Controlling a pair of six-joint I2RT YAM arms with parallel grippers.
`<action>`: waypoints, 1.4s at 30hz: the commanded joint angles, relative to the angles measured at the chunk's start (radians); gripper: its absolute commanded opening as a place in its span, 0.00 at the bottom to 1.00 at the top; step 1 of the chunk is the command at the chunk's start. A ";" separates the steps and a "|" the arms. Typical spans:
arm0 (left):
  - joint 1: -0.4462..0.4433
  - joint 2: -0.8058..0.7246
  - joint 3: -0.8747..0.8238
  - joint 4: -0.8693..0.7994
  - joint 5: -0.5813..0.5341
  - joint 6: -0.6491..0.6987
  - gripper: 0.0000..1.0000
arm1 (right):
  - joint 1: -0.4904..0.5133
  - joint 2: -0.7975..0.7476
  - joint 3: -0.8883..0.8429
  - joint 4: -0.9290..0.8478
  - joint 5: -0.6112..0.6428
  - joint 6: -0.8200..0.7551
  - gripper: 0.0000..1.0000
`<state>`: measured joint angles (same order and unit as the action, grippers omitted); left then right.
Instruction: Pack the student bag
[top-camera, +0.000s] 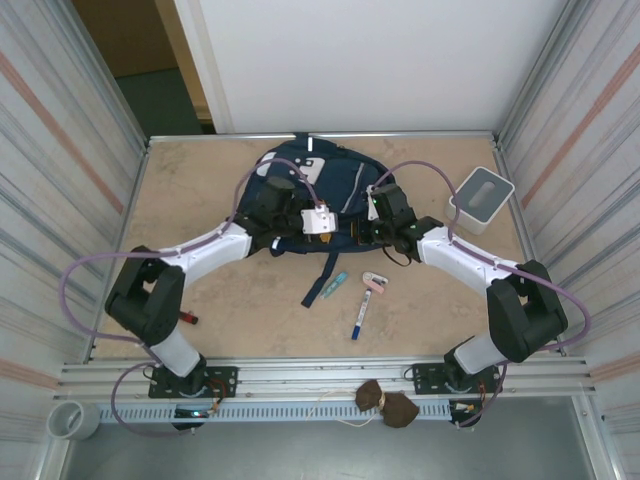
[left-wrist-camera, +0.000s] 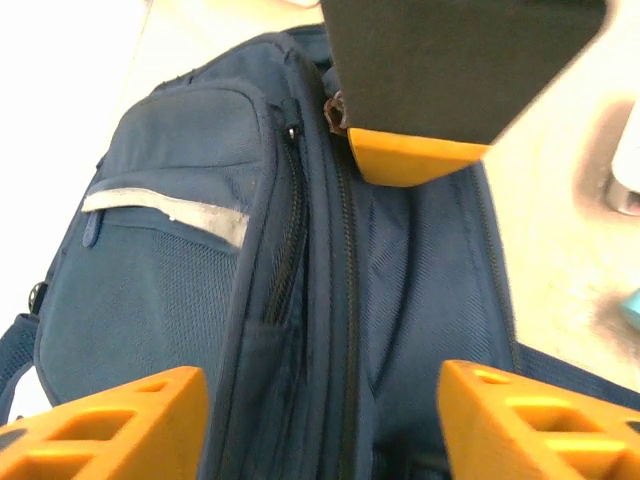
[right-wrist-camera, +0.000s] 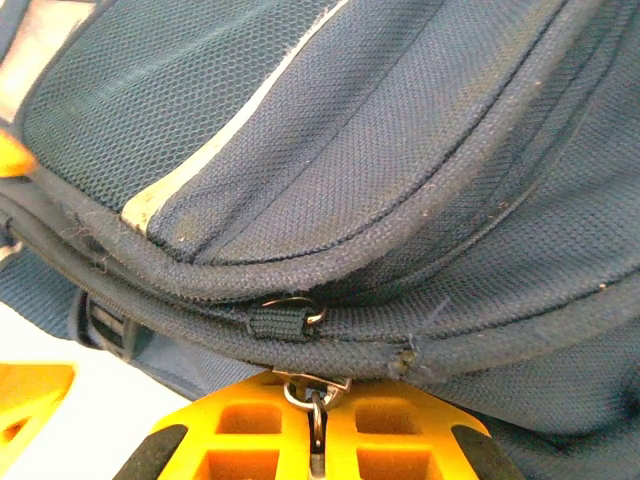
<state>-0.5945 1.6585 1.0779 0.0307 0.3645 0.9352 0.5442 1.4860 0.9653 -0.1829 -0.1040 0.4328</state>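
The student bag (top-camera: 305, 180), a large navy-blue backpack with a pale stripe, lies flat at the back middle of the table. My left gripper (top-camera: 322, 228) hovers over its near edge, and in the left wrist view the left gripper (left-wrist-camera: 320, 425) is open, its orange fingers (left-wrist-camera: 110, 430) straddling the bag's zip seams (left-wrist-camera: 345, 300) with nothing gripped. My right gripper (top-camera: 368, 232) meets the bag from the right. In the right wrist view the right gripper (right-wrist-camera: 315, 430) is shut on the bag's metal zipper pull (right-wrist-camera: 316, 392), tight against the seam of the student bag (right-wrist-camera: 380, 160).
On the table in front of the bag lie a blue marker (top-camera: 358, 320), a teal item (top-camera: 335, 284) and a small pink-and-white item (top-camera: 373, 283). A dark strap (top-camera: 322, 280) trails toward them. A white box (top-camera: 480, 198) stands at the right; walls enclose the table.
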 joint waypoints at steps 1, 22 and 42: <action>-0.001 0.048 0.049 0.023 -0.087 0.031 0.50 | 0.008 -0.015 0.045 0.059 -0.052 0.012 0.00; 0.295 -0.072 -0.148 0.233 0.001 -0.026 0.19 | -0.031 0.112 0.126 -0.044 0.069 -0.034 0.00; 0.049 -0.035 -0.041 0.071 0.013 0.043 0.60 | 0.046 0.085 0.159 0.051 -0.085 0.054 0.00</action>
<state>-0.5369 1.5932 0.9913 0.1226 0.3843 0.9524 0.5789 1.6344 1.1110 -0.1837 -0.1459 0.4629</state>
